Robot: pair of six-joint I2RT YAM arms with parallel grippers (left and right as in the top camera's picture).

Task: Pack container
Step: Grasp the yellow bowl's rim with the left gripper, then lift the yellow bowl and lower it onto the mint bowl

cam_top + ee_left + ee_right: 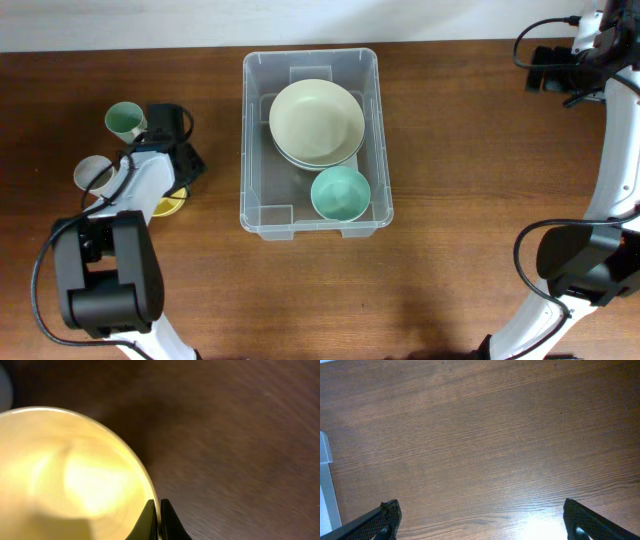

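The container, one clear rectangular bin with a rounded rim, sits on the wooden table between the two hands and well apart from each. It holds a stack of cream bowls, at least two though the exact count is hard to read, and one teal bowl. The left gripper pinches the rim of one yellow bowl, which the arm mostly hides from overhead. Near it stand one green cup and one grey cup. The right gripper is spread wide above the table.
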